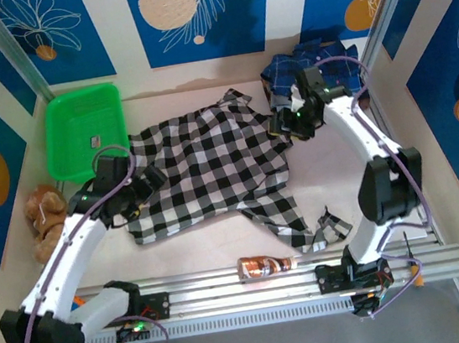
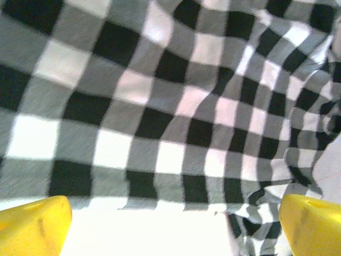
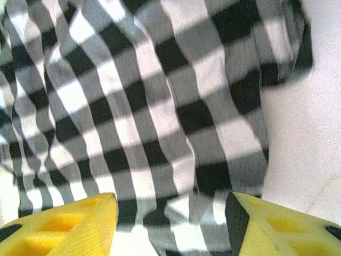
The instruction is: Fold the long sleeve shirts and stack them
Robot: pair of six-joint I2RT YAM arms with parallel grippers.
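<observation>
- Checked shirt [image 1: 208,170]: black-and-white, long-sleeved, lying spread and rumpled in the middle of the counter [image 1: 198,252]. One sleeve trails toward the near right edge, its cuff crumpled there.
- Folded plaid shirts [image 1: 284,71]: a navy-topped pile at the far right corner of the counter, just behind the right arm's wrist and beside the checked shirt's upper edge.
- Left claw [image 1: 153,181]: open, fingers spread wide, well above the shirt's left edge. The arm reaches forward from its base at the near left, elbow bent, wrist turned toward the right.
- Right claw [image 1: 278,124]: open, jaws apart, at the shirt's upper right edge. The arm rises from the near right base, folds at the elbow and stretches toward the far side, wrist angled left and down.
- Left wrist view: the left claw [image 2: 170,229] shows yellow fingertips [image 2: 34,226] in both lower corners. The shirt's hem runs between them, with a pale strip of counter below it. Creases gather at the right, detail the overhead view does not resolve.
- Right wrist view: the right claw [image 3: 170,224] has yellow fingertips [image 3: 69,224] on either side of a wrinkled fold of checked cloth. Bare counter [image 3: 309,133] lies to the right.
- Overhead view adds the surroundings: green basket [image 1: 85,131] at the far left, brown plush toy [image 1: 45,217] near the left arm, and a brown bottle [image 1: 266,266] lying on the near rail.
</observation>
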